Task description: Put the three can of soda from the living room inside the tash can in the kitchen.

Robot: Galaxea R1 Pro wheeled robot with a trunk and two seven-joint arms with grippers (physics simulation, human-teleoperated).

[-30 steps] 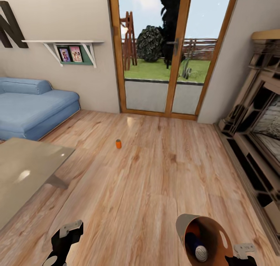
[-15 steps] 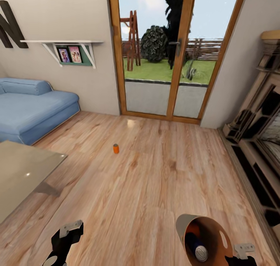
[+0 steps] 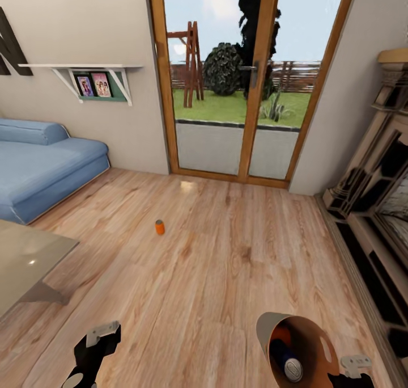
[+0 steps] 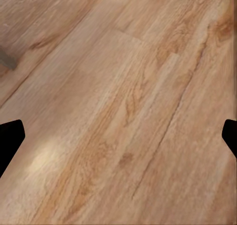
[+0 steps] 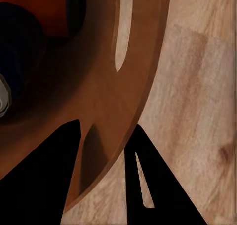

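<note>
The right gripper (image 5: 103, 161) pinches the rim of the tash can (image 3: 300, 348), one finger inside the wall and one outside, so the bin hangs tilted at about 5 o'clock in the head view with its mouth turned up toward the camera. Held that way it serves as a carried container: a dark blue can (image 3: 286, 361) and an orange can inside the bin (image 3: 281, 336) lie against its tan wall. The left gripper (image 4: 118, 136) is spread wide and empty, its dark fingertips (image 4: 10, 141) at the two sides of the wrist picture over bare wood floor (image 3: 226, 274), low at 7 o'clock in the head view; I judge it is kept free for the next pickup.

The third can of soda (image 3: 160, 227), orange, stands upright on the floor at about 8 o'clock, well apart from both grippers. The planks between look open. The glass-topped table (image 3: 22, 263) juts in at 9 o'clock, the blue sofa (image 3: 45, 167) sits beyond it, glass doors (image 3: 226, 93) are at 12 o'clock, and a fireplace runs along 3 o'clock; only the table corner looks close to a leftward path.
</note>
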